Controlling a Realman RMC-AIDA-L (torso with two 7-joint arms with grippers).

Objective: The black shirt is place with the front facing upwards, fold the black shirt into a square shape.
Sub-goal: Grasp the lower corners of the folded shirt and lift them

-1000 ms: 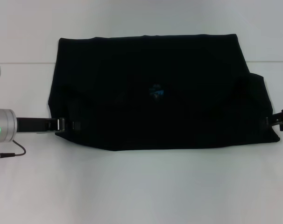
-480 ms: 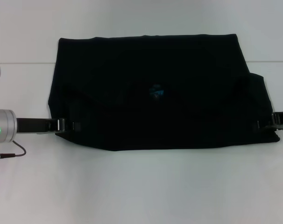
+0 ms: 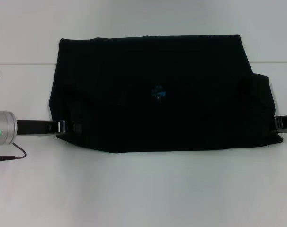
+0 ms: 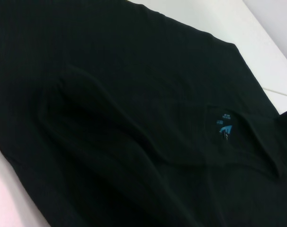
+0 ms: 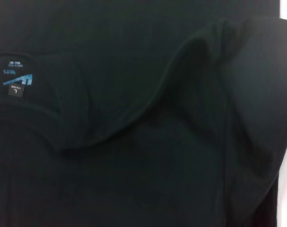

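On both sides, pincers meet the black shirt (image 3: pixel 153 90) edges

Left gripper (image 3: pixel 67 126) and right gripper (image 3: pixel 278 124) reach inward (both low, level).

Even, bright light falls on my white table (image 3: pixel 143 189), which is close to washed out and shows almost no shadow beside the shirt (image 3: pixel 157 94). The shirt reads as a near-featureless black mass; its folds barely register. Both wrist views are dim and soft, though the blue label (image 4: pixel 225 128) shows fairly clearly; its print is possibly unreadable.
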